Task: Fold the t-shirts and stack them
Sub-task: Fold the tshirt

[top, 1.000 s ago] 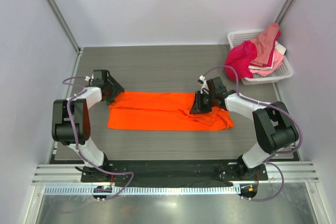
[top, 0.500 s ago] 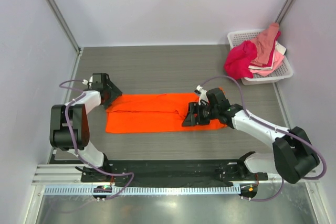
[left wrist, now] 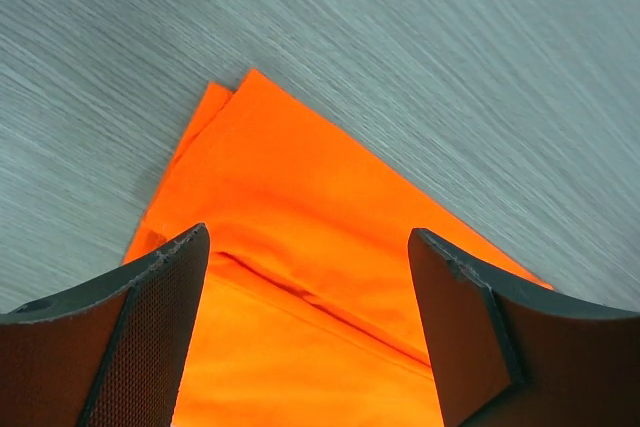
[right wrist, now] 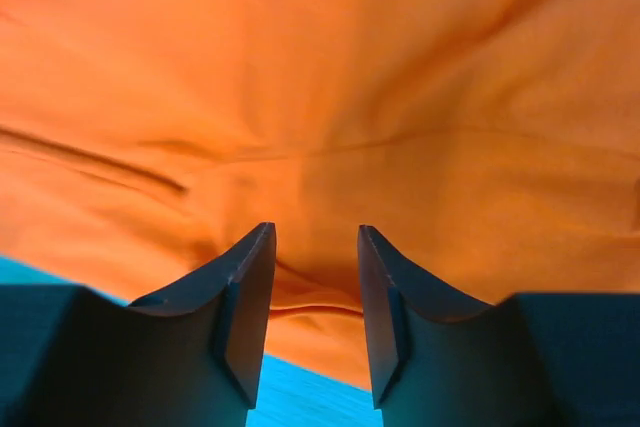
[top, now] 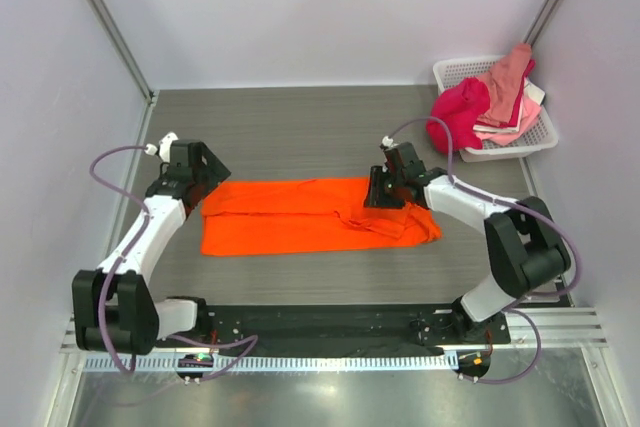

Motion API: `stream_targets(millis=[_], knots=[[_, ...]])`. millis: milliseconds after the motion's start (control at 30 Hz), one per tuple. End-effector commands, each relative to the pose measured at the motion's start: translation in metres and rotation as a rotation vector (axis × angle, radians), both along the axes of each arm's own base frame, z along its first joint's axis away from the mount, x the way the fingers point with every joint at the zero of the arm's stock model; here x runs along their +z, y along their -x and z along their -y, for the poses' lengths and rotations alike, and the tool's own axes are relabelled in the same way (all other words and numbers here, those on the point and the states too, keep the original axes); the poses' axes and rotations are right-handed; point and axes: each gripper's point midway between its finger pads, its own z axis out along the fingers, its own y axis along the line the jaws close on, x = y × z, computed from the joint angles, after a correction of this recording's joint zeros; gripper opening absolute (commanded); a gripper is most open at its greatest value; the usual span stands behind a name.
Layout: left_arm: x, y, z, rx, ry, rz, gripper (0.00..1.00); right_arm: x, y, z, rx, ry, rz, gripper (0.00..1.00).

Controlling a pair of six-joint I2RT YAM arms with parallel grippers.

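Both wrist views show only orange t-shirt (left wrist: 300,207); overhead adds the basket (top: 505,152).

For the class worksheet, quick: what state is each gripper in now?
Left gripper: open, empty, above the orange t-shirt's corner.
Right gripper: partly open on that t-shirt, no grip visible.

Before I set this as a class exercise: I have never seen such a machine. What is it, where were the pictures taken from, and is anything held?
Two robot arms are bolted to a table; the left arm and right arm each end in two jaws. One picture looks down from above; two look out from the wrists. An orange shirt lies flat, folded lengthwise; more shirts fill a white basket. Both pairs of jaws stand apart over the orange shirt, apparently holding nothing.
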Motion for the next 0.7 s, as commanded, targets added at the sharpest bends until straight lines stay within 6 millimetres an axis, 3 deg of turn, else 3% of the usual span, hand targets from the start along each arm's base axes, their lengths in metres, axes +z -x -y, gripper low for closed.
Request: stream_targets(millis=[0, 67, 200, 333, 467, 567, 667], knots=[[0.021, 0.005, 0.004, -0.014, -0.022, 0.034, 0.82, -0.018, 0.008, 0.007, 0.006, 0.082, -0.047, 0.43], [0.029, 0.004, 0.024, -0.076, 0.009, 0.057, 0.80, -0.026, 0.022, 0.006, 0.029, 0.083, -0.075, 0.38], [0.039, 0.000, 0.066, -0.182, 0.040, 0.072, 0.79, -0.018, 0.051, 0.003, 0.060, 0.032, -0.079, 0.34], [0.039, -0.004, 0.114, -0.287, 0.052, 0.060, 0.78, 0.013, 0.082, -0.003, 0.082, -0.100, -0.043, 0.33], [0.029, -0.002, 0.183, -0.470, 0.102, 0.031, 0.77, 0.031, 0.109, -0.009, 0.139, -0.184, -0.073, 0.33], [0.021, 0.002, 0.224, -0.576, 0.085, 0.009, 0.77, 0.047, 0.105, -0.004, 0.102, -0.190, -0.013, 0.36], [0.012, 0.006, 0.260, -0.672, 0.096, -0.002, 0.76, 0.043, 0.086, 0.013, 0.003, -0.084, 0.018, 0.36]])
